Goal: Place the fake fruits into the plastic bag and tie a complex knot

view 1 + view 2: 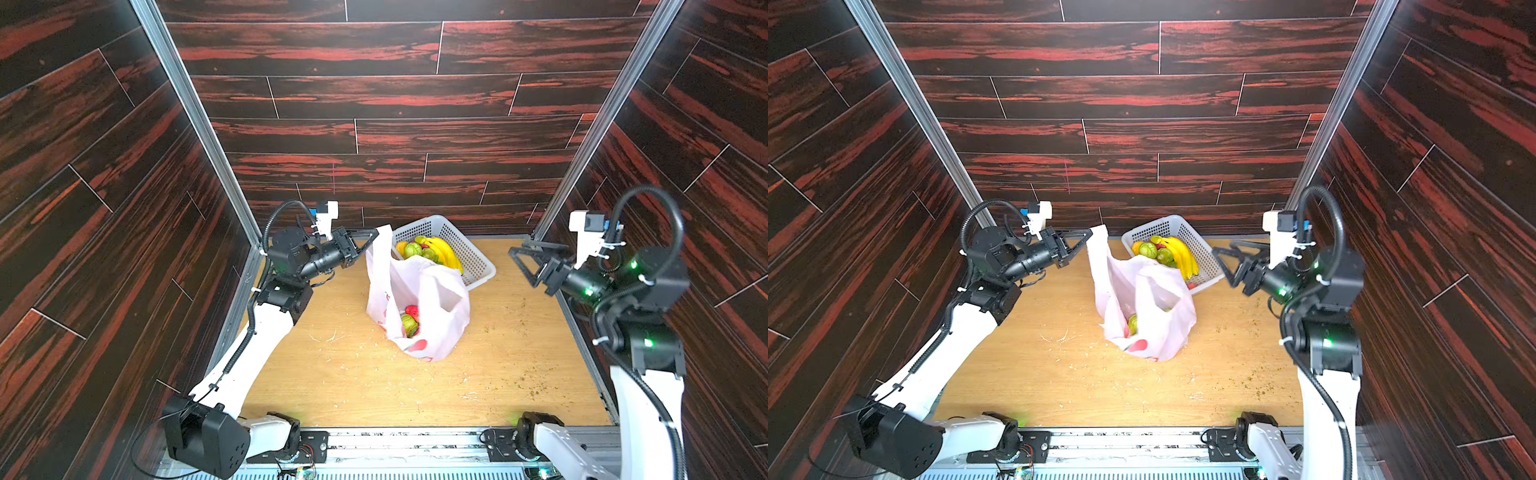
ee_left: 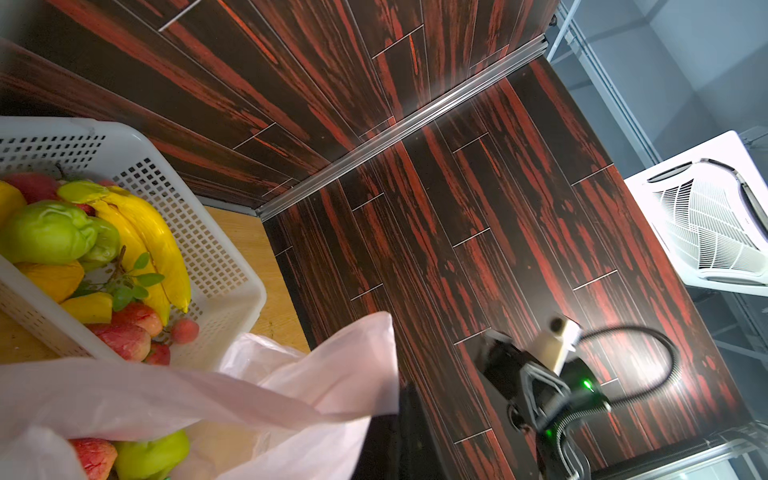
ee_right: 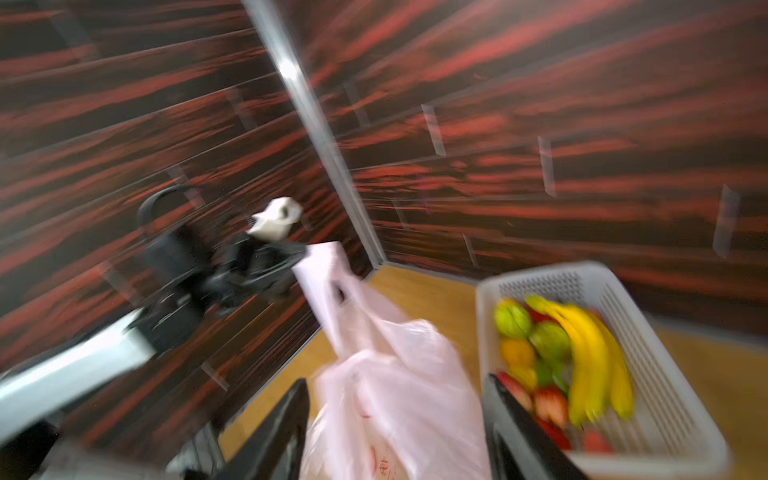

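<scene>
While the left gripper [image 1: 375,235] pinches the plastic bag's [image 1: 436,299] strap handle [image 1: 384,243] up at eleven o'clock, the right gripper [image 1: 521,264] hangs at the bag's three o'clock, jaws apart and empty. A green fruit [image 1: 409,324] lies inside the bag. The white basket [image 1: 478,266] sits just beside the bag at one o'clock, and bare tabletop [image 1: 332,382] spreads toward six. Both wrist views show red fruits [image 2: 124,336] beneath the bananas [image 2: 153,241].
</scene>
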Controlling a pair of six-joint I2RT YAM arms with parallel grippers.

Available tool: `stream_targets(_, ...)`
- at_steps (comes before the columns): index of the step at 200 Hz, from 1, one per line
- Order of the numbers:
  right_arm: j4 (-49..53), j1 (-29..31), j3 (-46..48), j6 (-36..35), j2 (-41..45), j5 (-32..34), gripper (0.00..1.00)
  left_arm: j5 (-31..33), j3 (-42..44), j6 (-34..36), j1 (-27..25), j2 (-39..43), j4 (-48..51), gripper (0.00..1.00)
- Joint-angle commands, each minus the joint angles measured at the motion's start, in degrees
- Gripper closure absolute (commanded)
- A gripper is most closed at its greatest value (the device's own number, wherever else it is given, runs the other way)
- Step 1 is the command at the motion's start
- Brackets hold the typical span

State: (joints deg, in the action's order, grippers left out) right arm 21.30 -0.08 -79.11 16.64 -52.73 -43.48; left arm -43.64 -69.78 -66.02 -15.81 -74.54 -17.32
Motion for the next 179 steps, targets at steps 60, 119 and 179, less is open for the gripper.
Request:
stream_targets(60, -2.75, 30.31, -4.85, -28.1, -13.95, 10.11, 0.23, -0.13, -0.96, -1.04, -1.21, 2.6, -2.44, 1.0)
stream_targets(119, -4.14, 36.22, -11.18, -48.38, -25.92, 10.6, 0.11, 0.55, 0.35, -1.09, -3.19, 6.2, -0.09, 1.0)
stream_targets(179, -8.66, 37.01, -14.04, -52.25, -30.8, 5.2, 0.04, 2.48, 1.95, -0.26, -5.44, 9.5, 2.29, 1.0)
